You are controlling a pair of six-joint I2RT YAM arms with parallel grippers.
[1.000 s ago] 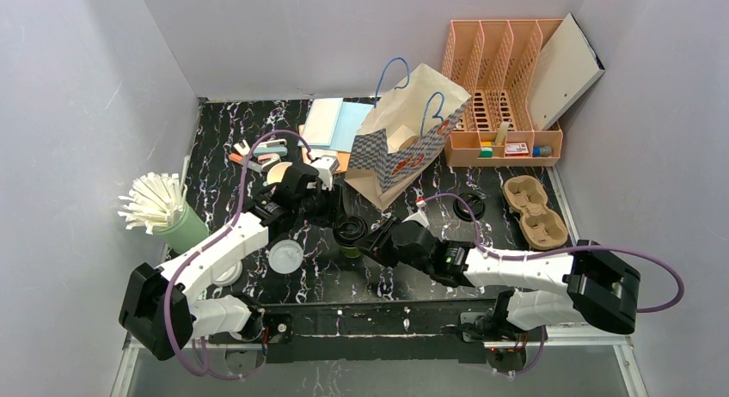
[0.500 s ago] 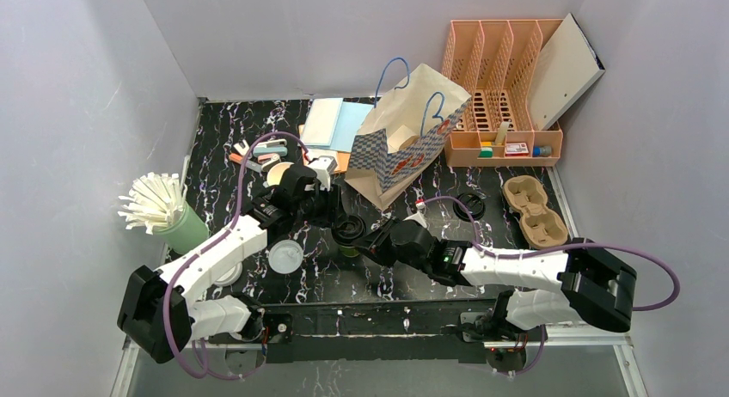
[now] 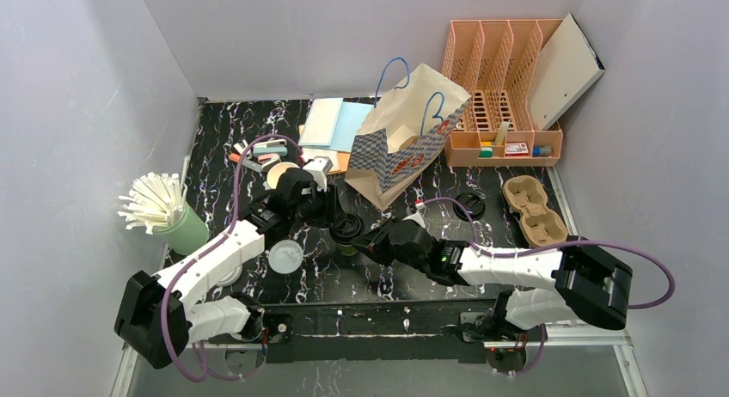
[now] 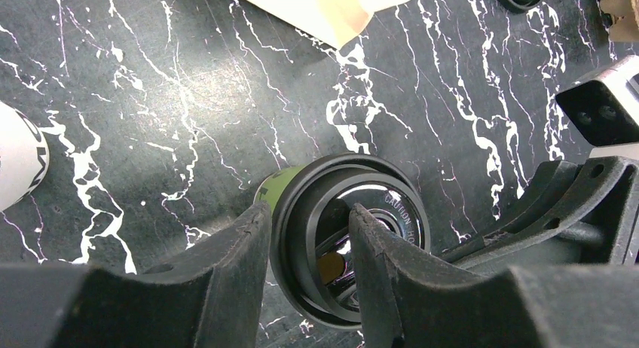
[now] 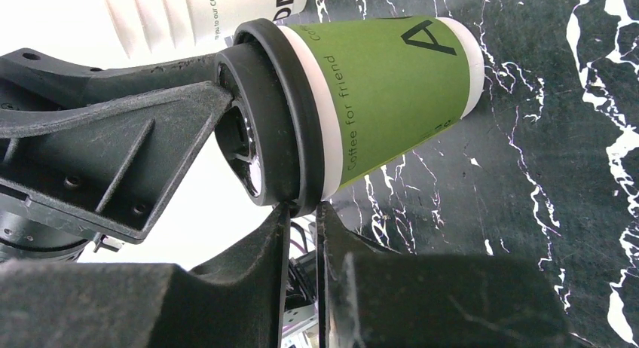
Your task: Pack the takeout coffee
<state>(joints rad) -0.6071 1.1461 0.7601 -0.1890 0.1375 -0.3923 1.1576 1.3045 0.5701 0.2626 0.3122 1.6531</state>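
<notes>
Evidently lid-seating step; takeout coffee (image 3: 347, 235) sits mid-table (image 3: 215, 156), between both arms, just in front of paper bag (image 3: 404, 143); left gripper (image 4: 307, 221) closing on lid (image 5: 282, 114) wall, one finger outside, one in recess; right gripper (image 5: 301, 212) fingers nearly together at lid edge, pinch or mere touch unclear. Advice: press lid evenly round rim; keep cup upright; spare soft paper wall; confirm full snap before lifting toward bag. Cup: green tapered paper, white bands at both ends, black print; black lid, caution text embossed.
</notes>
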